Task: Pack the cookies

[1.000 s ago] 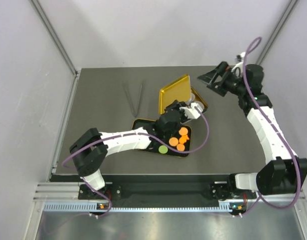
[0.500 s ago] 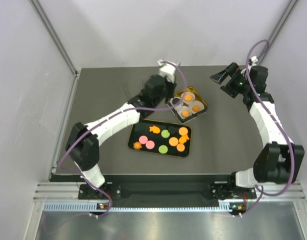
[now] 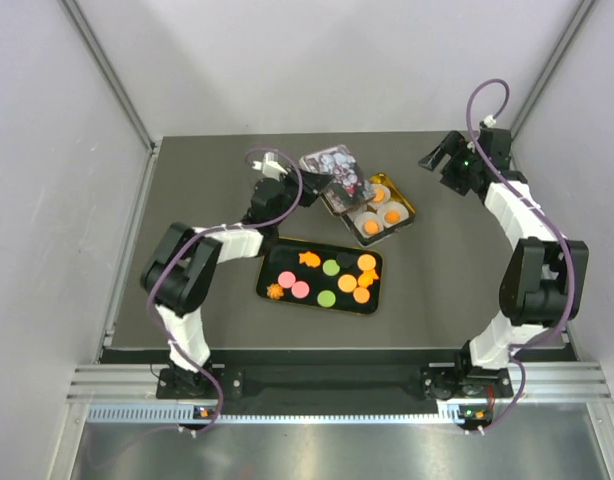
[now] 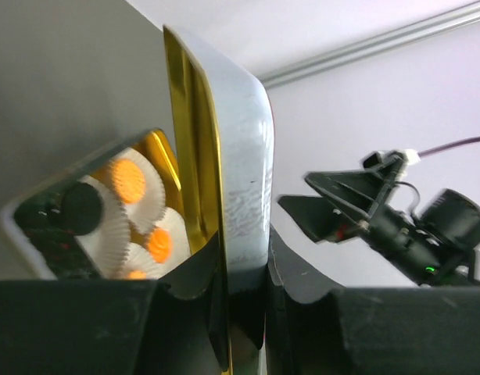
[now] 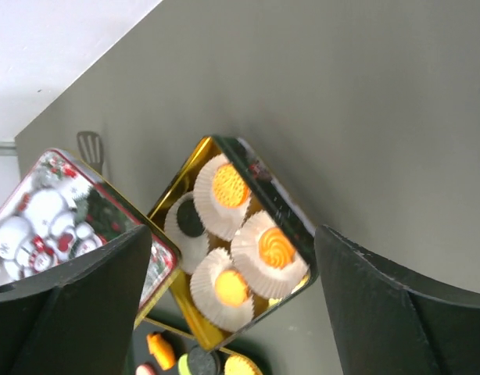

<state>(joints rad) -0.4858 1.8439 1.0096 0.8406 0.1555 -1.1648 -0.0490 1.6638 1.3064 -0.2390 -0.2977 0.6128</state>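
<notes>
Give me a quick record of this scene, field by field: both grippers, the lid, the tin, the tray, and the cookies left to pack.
left gripper: shut on the lid's edge
lid: picture side up, overlapping the tin's left side in the top view
right gripper: open, holding nothing, to the right of the tin
tin: open, with four paper cups inside; three hold orange pieces, one a dark piece
tray: black, nearer the arms than the tin
cookies: about ten loose on the tray, in orange, pink and green

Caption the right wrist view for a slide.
Gold tin with four white paper cups, three holding orange cookies, snowman-printed lid alongside, framed by the open right gripper.
</notes>
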